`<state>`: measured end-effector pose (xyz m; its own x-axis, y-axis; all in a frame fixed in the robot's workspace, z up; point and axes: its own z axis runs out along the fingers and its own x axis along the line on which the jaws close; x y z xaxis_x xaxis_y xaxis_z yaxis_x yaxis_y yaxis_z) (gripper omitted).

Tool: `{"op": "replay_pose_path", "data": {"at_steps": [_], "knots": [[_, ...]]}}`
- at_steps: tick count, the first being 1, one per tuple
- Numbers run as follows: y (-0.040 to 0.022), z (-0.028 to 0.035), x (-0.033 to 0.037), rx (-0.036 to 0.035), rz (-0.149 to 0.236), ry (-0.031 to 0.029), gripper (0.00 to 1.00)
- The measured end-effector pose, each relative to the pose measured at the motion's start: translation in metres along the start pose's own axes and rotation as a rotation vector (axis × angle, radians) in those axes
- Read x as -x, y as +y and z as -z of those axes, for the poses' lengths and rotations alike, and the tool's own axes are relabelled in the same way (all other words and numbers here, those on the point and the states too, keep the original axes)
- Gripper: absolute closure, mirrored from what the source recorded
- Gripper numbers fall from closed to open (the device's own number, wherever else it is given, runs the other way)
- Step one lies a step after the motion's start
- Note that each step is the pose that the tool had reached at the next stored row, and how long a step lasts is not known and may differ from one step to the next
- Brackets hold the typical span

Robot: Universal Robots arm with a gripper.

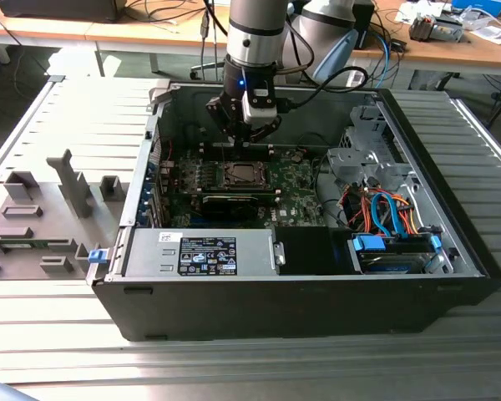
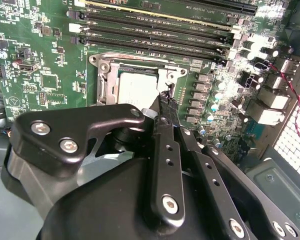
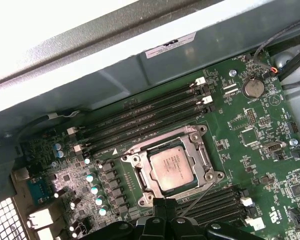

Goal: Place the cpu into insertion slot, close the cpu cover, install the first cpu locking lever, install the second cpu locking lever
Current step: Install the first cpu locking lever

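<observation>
The cpu (image 3: pixel 172 165) lies flat in the insertion slot (image 3: pixel 138 186) on the green board, its silver top showing through the cut-out. The cpu cover (image 3: pixel 206 161) lies down around it as a silver frame. A thin wire locking lever (image 3: pixel 197 199) runs slantwise from the socket's corner toward my fingertips. My gripper (image 3: pixel 165 204) hangs just beside the socket's edge, its black fingers (image 2: pixel 160 150) pressed together to a narrow tip (image 2: pixel 164 97) next to the cpu (image 2: pixel 137 87). In the exterior view the gripper (image 1: pixel 240 142) reaches down into the open case above the socket (image 1: pixel 241 174).
Long black memory slots (image 3: pixel 145 117) flank the socket on both sides. The case's grey wall (image 3: pixel 140 70) rises close behind. A power supply (image 1: pixel 204 251) and a drive cage with blue and orange cables (image 1: pixel 384 209) fill the case's front and right. A grey fixture tray (image 1: pixel 33 217) sits left.
</observation>
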<state>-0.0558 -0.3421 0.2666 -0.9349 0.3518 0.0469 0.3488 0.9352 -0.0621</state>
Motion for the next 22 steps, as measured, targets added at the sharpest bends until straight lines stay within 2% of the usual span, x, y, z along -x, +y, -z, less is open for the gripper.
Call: {"op": "replay_pose_path", "data": {"at_steps": [7,8,9,10,11,13,16,20,21,22], "knots": [[-0.0003,0.0002,0.0,0.0013,0.0,0.0006,0.89],[-0.0003,0.0001,0.0,0.024,0.004,0.0089,0.89],[-0.0003,0.0001,0.0,0.0407,0.021,0.0148,0.89],[-0.0002,0.0001,-0.0001,0.0426,0.06,0.0146,0.89],[-0.0003,0.0001,0.0,0.0411,0.099,0.0134,0.89],[-0.0003,0.0,0.0001,0.0392,0.137,0.0119,0.89],[-0.0003,0.0,0.0,0.035,0.222,0.0089,0.89],[-0.0003,0.0,0.0,0.0302,0.306,0.0056,0.89],[-0.0003,0.0001,0.0,0.0293,0.323,0.005,0.89],[-0.0003,0.0001,0.0,0.0292,0.323,0.0049,0.89]]}}
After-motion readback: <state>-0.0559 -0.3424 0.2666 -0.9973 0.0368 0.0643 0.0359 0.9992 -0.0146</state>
